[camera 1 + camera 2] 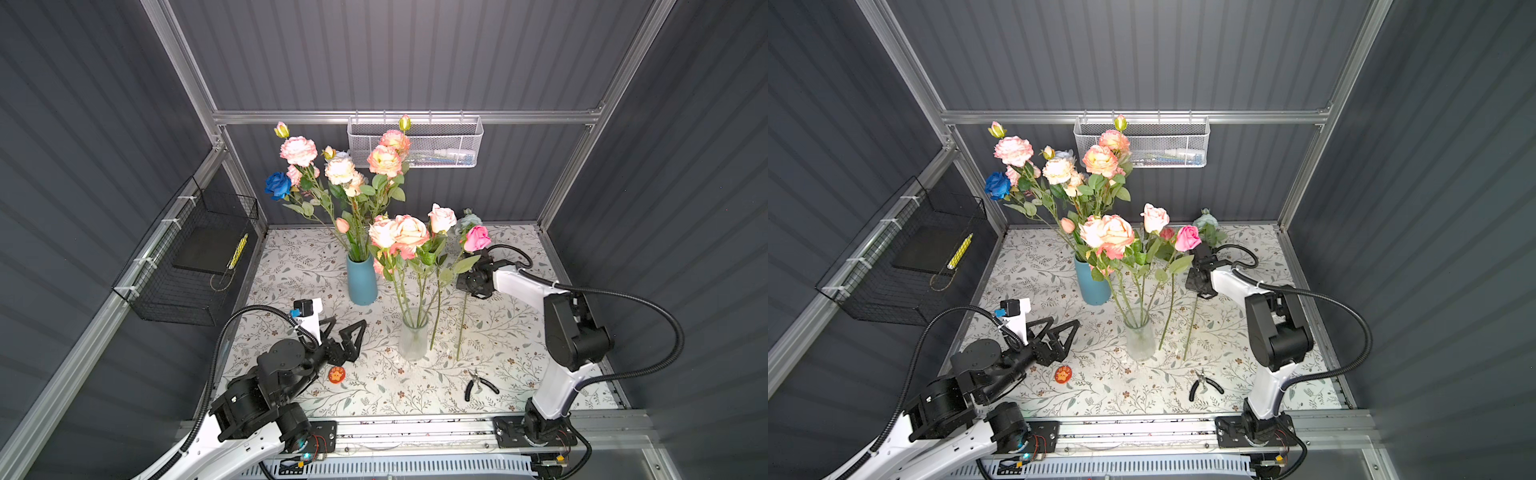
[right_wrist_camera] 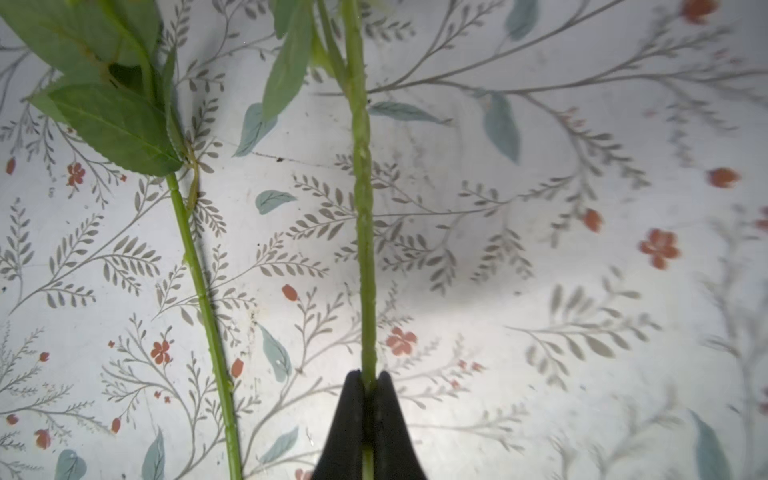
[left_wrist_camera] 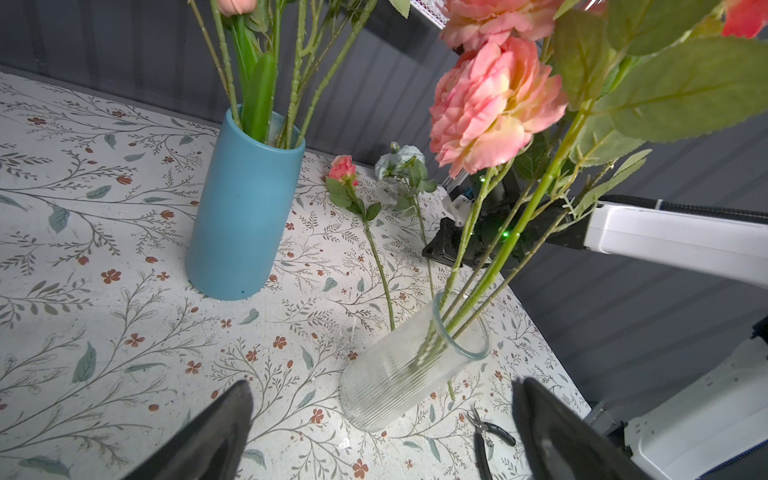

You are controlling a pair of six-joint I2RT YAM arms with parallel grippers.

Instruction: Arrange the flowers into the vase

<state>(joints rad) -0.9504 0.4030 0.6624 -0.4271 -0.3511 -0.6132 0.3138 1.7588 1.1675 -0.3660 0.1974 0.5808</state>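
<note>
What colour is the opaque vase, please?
Blue; the opaque vase shows best in the left wrist view.

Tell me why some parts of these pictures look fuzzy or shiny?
In both top views the walls are dim and light glares on the tablecloth near the glass vase. In the left wrist view the left tool's fingers are dark, fuzzy shapes. In the right wrist view part of the tablecloth blurs, while the stem in the right tool looks sharper.

Flowers [image 1: 409,235] in vase [image 1: 412,340], pliers [image 1: 477,380] front-right
</note>
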